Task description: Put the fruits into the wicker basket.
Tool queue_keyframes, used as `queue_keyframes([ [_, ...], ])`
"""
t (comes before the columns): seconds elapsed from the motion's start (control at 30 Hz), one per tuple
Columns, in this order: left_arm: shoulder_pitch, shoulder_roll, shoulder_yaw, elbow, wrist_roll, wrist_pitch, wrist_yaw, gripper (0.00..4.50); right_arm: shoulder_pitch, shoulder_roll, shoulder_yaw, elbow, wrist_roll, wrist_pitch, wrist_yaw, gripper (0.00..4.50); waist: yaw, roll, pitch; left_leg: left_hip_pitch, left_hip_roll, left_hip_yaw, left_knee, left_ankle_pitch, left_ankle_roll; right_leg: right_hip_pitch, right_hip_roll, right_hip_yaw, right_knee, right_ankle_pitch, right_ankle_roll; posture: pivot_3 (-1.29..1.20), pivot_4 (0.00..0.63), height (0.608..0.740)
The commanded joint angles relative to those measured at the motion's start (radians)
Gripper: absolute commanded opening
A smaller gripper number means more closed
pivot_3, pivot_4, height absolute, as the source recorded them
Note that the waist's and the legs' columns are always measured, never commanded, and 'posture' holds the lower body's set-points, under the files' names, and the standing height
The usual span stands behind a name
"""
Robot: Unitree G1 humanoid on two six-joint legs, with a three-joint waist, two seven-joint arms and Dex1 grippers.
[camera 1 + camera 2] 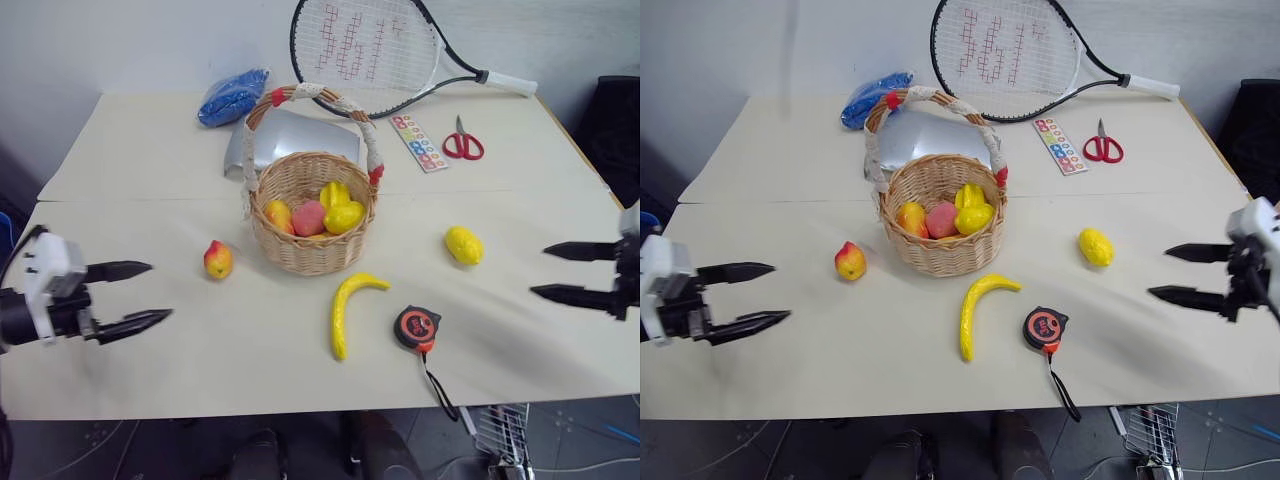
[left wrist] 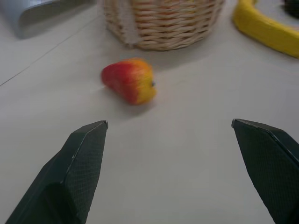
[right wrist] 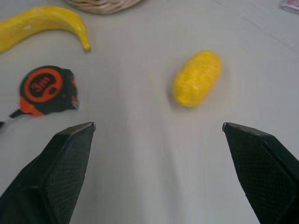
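Both grippers empty, fingers spread wide: left gripper (image 1: 140, 294) lined up on peach (image 1: 217, 259), right gripper (image 1: 558, 271) on lemon (image 1: 463, 244); wicker basket (image 1: 312, 250) mid-surface, banana (image 1: 349, 307) near front edge.

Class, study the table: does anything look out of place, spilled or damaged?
Nothing is spilled or damaged. Three fruits lie outside the wicker basket: the peach-like fruit, the lemon and the banana. The tape measure beside the banana is the odd one among the fruit.
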Motion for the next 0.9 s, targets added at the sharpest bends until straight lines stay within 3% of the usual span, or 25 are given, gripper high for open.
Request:
queue_keyframes([
  [0.03,-0.092,0.016,-0.072,-0.143,-0.122,0.078,0.007,4.47,0.031,0.066,-0.041,-0.264,0.113,0.118,-0.123,4.50,0.002,0.000,0.000,0.000,0.000,0.000,0.000,0.000,0.000,0.000,0.000,0.000,0.000,0.000,0.001,0.00,0.150,0.740],
  [0.13,-0.196,0.024,-0.175,-0.178,-0.152,0.103,-0.022,4.47,0.071,0.154,0.011,-0.452,0.141,0.163,-0.242,4.50,0.004,0.000,0.000,0.001,0.000,-0.001,0.001,0.002,-0.002,0.002,0.001,0.000,0.001,0.001,0.002,0.00,0.150,0.740],
  [0.3,-0.420,0.014,-0.361,-0.149,-0.108,0.081,-0.075,4.47,0.153,0.315,0.218,-0.564,-0.070,0.045,-0.451,4.50,0.018,-0.005,-0.001,0.001,-0.001,-0.003,0.001,0.006,-0.009,0.003,0.005,0.001,0.000,0.001,0.002,0.00,0.150,0.740],
  [0.77,-0.632,-0.063,-0.476,-0.080,-0.118,0.120,-0.109,4.47,0.221,0.359,0.374,-0.453,-0.271,-0.090,-0.530,4.50,0.024,-0.008,0.000,-0.001,-0.001,-0.002,0.009,0.004,-0.005,0.004,0.005,0.002,0.000,0.000,0.004,0.00,0.150,0.740],
  [0.87,-0.635,-0.074,-0.484,-0.085,-0.115,0.123,-0.104,4.50,0.213,0.379,0.378,-0.437,-0.266,-0.096,-0.531,3.59,0.024,-0.008,0.000,-0.001,-0.001,-0.002,0.009,0.004,-0.005,0.004,0.006,0.002,0.000,0.000,0.004,0.00,0.150,0.740],
  [0.9,-0.638,-0.077,-0.486,-0.084,-0.114,0.122,-0.105,4.50,0.214,0.380,0.378,-0.438,-0.265,-0.099,-0.526,3.49,0.023,-0.008,0.000,-0.001,-0.001,-0.002,0.009,0.004,-0.005,0.004,0.006,0.002,0.000,0.000,0.004,0.00,0.150,0.740],
])
